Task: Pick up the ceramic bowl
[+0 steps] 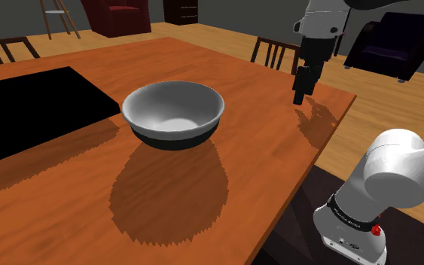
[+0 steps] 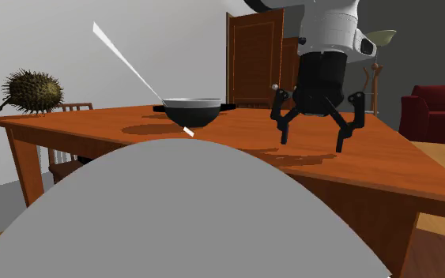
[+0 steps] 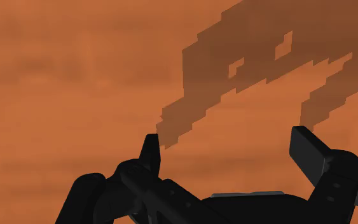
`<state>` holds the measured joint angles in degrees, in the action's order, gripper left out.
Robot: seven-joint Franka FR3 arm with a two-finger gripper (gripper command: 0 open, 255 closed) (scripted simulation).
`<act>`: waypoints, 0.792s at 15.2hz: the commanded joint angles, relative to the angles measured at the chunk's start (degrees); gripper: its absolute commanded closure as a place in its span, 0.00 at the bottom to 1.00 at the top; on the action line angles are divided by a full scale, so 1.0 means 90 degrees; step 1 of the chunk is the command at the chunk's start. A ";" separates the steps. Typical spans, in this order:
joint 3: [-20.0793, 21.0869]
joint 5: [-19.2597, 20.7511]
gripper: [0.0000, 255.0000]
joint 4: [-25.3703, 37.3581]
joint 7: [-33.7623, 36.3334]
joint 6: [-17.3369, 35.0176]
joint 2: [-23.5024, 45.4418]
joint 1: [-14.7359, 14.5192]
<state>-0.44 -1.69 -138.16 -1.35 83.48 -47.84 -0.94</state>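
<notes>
A bowl (image 1: 174,111), pale grey inside with a dark base, stands upright in the middle of the orange wooden table (image 1: 263,143). In the second exterior view the bowl (image 2: 191,110) is further back than the hand. My black gripper (image 1: 301,95) hangs just above the table, well to the shoulder view's right of the bowl and apart from it. Its fingers are spread wide in the second exterior view, where the gripper (image 2: 311,136) holds nothing. Under the gripper (image 3: 228,149) in the wrist view lie bare wood and the hand's jagged shadow.
A flat black patch (image 1: 29,113) covers the table at the shoulder view's left. Chairs (image 1: 274,53) stand at the far edge, armchairs (image 1: 395,41) beyond. The table's edge runs close behind the hand. A spiky brown fruit (image 2: 31,91) sits at one corner. A big grey dome (image 2: 189,213) blocks the second exterior view's foreground.
</notes>
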 commanded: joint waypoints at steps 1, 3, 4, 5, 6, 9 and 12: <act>0.0000 0.0000 0.00 0.0000 0.0000 0.0000 0.0000 0.0000; 0.0217 -0.0225 0.00 0.0250 0.0237 0.0043 0.0219 -0.0095; 0.0323 -0.0329 0.00 0.0384 0.0355 0.0065 0.0334 -0.0139; 0.0426 -0.0428 0.00 0.0523 0.0472 0.0086 0.0453 -0.0180; 0.0528 -0.0521 0.00 0.0668 0.0587 0.0107 0.0576 -0.0218; 0.0828 -0.0766 0.00 0.1136 0.0931 0.0166 0.0963 -0.0315; 0.1117 -0.0959 0.00 0.1654 0.1276 0.0214 0.1378 -0.0392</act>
<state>8.54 -9.58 -125.07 8.78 85.43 -36.67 -4.15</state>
